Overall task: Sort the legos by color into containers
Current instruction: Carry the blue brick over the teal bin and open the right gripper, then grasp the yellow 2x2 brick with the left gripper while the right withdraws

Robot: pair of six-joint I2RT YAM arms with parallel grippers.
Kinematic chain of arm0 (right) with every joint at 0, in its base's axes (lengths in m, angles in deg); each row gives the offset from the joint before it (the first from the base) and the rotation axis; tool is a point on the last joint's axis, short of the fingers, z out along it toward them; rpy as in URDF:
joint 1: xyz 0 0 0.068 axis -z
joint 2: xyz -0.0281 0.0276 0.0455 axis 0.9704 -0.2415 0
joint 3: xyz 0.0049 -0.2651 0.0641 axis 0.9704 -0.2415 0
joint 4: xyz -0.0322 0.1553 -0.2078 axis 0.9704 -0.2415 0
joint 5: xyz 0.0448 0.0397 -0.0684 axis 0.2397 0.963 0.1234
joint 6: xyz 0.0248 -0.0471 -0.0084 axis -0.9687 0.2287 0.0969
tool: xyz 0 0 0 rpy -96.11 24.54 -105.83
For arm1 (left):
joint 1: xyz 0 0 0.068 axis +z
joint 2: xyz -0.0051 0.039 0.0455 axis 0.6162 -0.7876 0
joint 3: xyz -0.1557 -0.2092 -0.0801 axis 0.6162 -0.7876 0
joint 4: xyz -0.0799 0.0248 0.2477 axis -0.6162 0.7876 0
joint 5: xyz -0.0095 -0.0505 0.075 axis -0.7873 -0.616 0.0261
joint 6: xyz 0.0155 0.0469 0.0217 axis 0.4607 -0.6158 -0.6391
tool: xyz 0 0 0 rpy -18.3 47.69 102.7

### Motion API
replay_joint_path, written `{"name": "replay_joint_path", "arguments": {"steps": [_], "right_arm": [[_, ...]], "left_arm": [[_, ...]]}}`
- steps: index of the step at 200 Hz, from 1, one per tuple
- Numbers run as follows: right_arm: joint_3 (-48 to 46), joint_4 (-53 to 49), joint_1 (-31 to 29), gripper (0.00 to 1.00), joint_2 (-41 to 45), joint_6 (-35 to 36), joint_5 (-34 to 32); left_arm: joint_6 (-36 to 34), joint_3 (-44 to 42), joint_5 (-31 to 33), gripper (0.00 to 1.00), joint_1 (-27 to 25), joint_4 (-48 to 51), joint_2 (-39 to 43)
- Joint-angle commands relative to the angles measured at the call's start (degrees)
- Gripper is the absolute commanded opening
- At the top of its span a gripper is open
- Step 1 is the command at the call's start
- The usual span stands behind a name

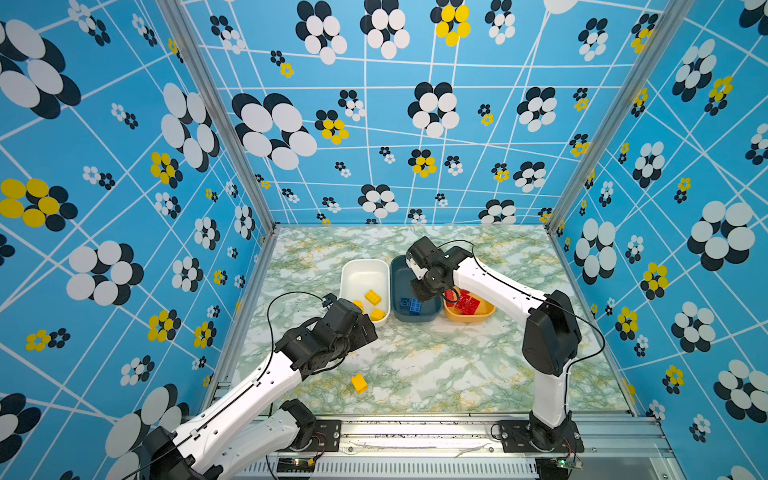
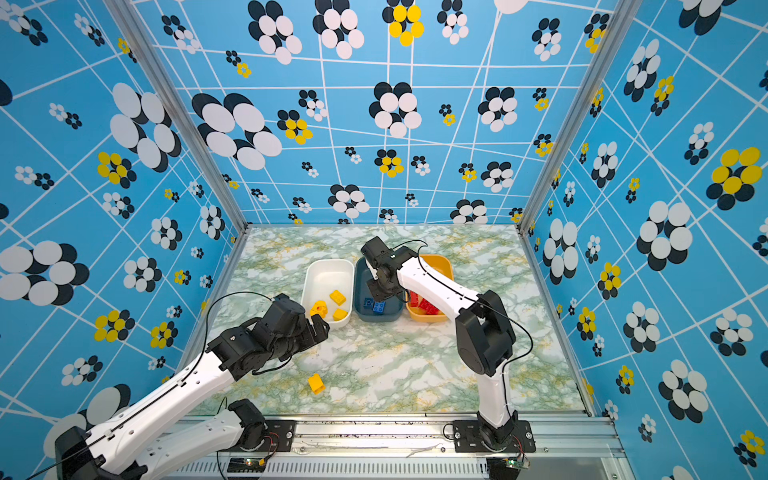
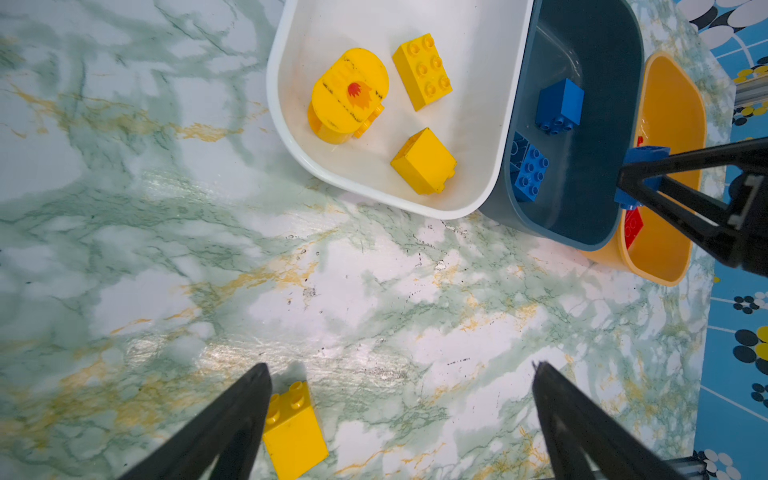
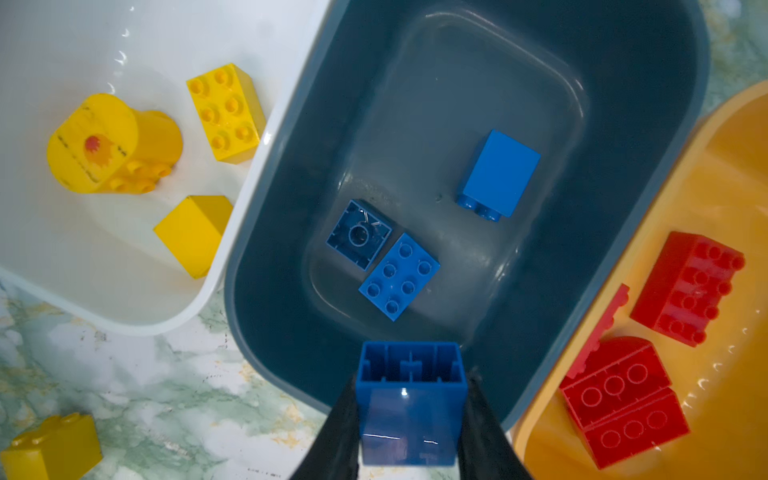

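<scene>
Fingers (image 3: 232,419) of the left gripper (image 3: 399,368) are spread wide and released, gripping no brick. They hang over the marble table (image 1: 436,374).

The loose yellow brick (image 3: 295,432) lies on the table. In the left wrist view it shows close against the inner edge of one finger; whether they touch cannot be told. In both top views it sits behind those fingertips, back toward the arm's base, and apart from them.

Just ahead of the left fingertips is the white tub (image 3: 478,75), its corner nearest them. Three yellow pieces lie inside, apart from one another:
- rounded yellow piece (image 3: 349,93) with a red flame print
- studded yellow oblong (image 3: 422,70)
- yellow near-cube (image 3: 424,162), lying on its side

Next over, flank against the white tub, is the slate tub (image 4: 457,62). On its floor:
- blue brick on its side (image 4: 498,172), alone
- upturned blue brick (image 4: 359,235), hollow side up
- six-stud blue brick (image 4: 399,276), touching the upturned one

The right gripper (image 4: 411,386) is clenched on the held blue brick (image 4: 409,419), one finger on each flank. The hollow underside shows at the fingertip end. The brick hangs above the slate tub's edge, clear of the three below.

Beyond the right fingers, against the slate tub, is the orange tub (image 4: 706,166). It holds a red studded block (image 4: 690,286), a red stacked pair (image 4: 623,399) and a thin red piece (image 4: 602,328) leaning beside the pair.
</scene>
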Motion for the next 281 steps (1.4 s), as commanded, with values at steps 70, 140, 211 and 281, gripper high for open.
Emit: {"name": "replay_joint_path", "arguments": {"steps": [70, 140, 211, 281], "right_arm": [[5.9, -1.4, 0.4, 0.40, -7.2, 0.1, -0.2], [5.3, -1.8, 0.4, 0.54, -5.2, -0.3, -0.4], [-1.9, -1.2, 0.3, 0.61, 5.2, -3.8, 2.5], [-15.8, -0.2, 0.4, 0.69, 18.2, -6.6, 4.2]], "left_arm": [[2.2, -1.6, 2.5, 1.00, -2.0, 3.2, 1.4], [4.8, -1.7, 4.5, 1.00, -4.4, 6.6, 1.3], [11.8, -2.1, 6.8, 0.99, -10.3, 8.8, -2.3], [18.4, -1.1, 8.9, 0.96, -15.5, 11.8, -8.0]]}}
